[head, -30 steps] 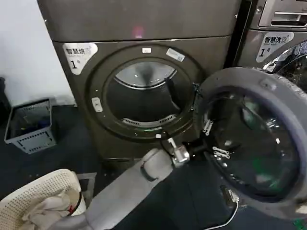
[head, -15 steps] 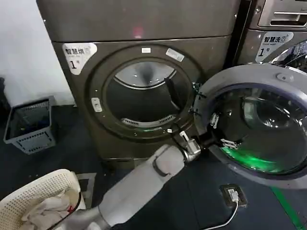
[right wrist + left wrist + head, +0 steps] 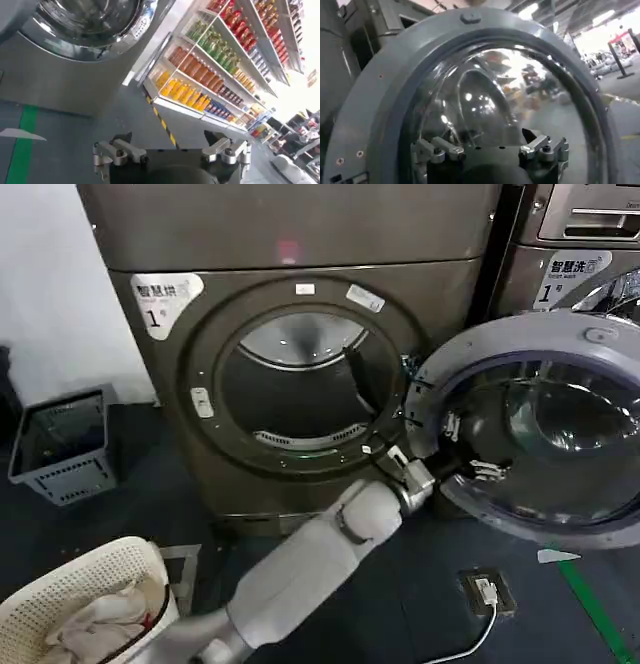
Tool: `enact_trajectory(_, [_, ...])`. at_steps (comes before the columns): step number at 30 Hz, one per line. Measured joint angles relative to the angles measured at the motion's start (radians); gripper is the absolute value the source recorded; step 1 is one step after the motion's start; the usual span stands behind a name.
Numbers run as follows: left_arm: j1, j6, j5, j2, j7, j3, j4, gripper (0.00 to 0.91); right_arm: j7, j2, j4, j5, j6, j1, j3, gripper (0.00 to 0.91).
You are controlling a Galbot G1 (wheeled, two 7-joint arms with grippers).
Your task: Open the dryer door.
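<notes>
Currently the dryer door (image 3: pixel 530 429) stands swung wide to the right of the bronze-grey dryer (image 3: pixel 290 344), inner grey rim and tinted glass facing the camera, drum opening fully exposed. Left tool (image 3: pixel 462 452) sits against the door's inner face near its hinge-side edge, fingers (image 3: pixel 437 150) spread apart and pinching nothing. Right tool (image 3: pixel 170 152) hangs with fingers likewise spread, above dark floor (image 3: pixel 75 140) beside a neighbouring machine.

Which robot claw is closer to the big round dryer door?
The left claw. It sits right up against the dryer door, at the inner rim by the glass. The right claw is off to the side, facing the floor and shelves of bottles.
</notes>
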Motion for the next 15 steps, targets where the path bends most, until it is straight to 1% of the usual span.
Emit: enact_trajectory(15, [0.001,0.007,-0.02,-0.008,0.001,-0.015,0.022,0.907,0.002,-0.004,0.003,-0.001,-0.011,0.006,-0.003,0.907])
